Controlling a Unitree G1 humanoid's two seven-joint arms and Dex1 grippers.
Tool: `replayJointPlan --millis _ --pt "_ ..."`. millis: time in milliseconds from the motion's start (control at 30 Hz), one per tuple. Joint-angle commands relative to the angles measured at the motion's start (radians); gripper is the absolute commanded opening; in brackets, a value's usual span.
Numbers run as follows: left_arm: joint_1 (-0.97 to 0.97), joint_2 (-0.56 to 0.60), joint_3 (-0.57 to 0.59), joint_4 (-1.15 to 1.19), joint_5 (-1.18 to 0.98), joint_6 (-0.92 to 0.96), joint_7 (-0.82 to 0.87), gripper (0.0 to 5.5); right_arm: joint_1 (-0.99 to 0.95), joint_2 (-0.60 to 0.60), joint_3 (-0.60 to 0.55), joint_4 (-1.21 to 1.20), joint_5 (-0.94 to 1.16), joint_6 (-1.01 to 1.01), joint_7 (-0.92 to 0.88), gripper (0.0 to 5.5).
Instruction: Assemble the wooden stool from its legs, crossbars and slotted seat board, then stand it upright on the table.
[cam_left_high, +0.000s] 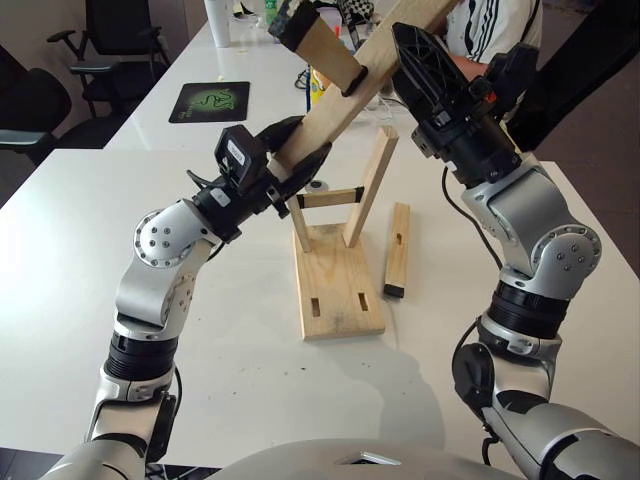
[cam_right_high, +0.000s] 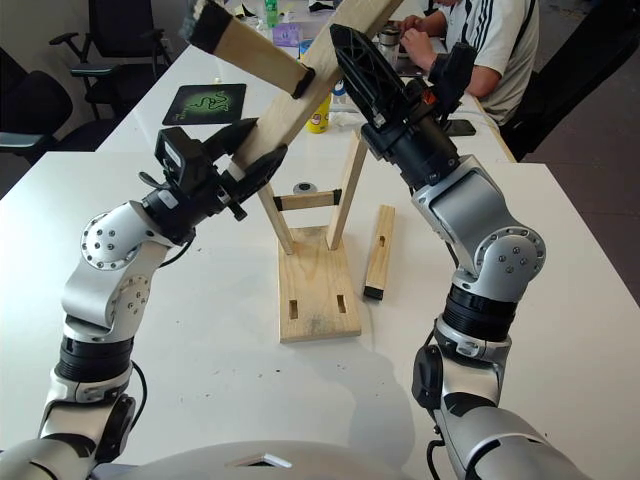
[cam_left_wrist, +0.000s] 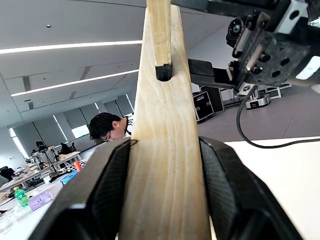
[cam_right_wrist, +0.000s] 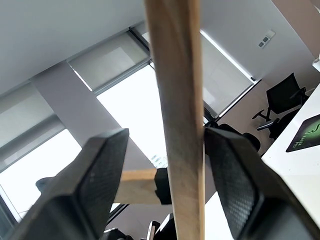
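Wooden leg frame (cam_left_high: 350, 97) is being held aloft over the board (cam_left_high: 335, 270) on the table (cam_left_high: 80, 250), its lower end clenched by the left gripper (cam_left_high: 305, 145). The right gripper's (cam_left_high: 405, 45) hold cannot be told. Its ends likely need squaring over the free slots (cam_left_high: 314, 307) before being pressed in.

White table (cam_left_high: 80, 230): seat board (cam_left_high: 335, 285), loose leg (cam_left_high: 398, 250)

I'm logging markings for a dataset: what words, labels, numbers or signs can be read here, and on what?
None can be read.
Mouse mat: green emblem, no legible words.
White sticker on the left gripper: too blurred.
Yellow bottle: label too small.
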Motion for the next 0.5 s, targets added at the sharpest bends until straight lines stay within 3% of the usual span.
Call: replayJointPlan --millis 33,367,500 --pt "0.017 0.020 -0.020 -0.012 0.041 -0.006 -0.009 2.02 -0.004 -0.018 0.017 0.003 0.014 -0.019 -0.016 2.79" --pt "0.032 0.015 -0.043 0.008 0.134 -0.050 0.000 2.02 0.007 -0.028 0.042 0.033 -0.041 -0.059 -0.049 1.31" --pt "0.038 0.008 -0.038 0.012 0.135 -0.045 0.004 2.02 0.017 -0.037 0.049 0.036 -0.075 -0.061 -0.035 1.11"
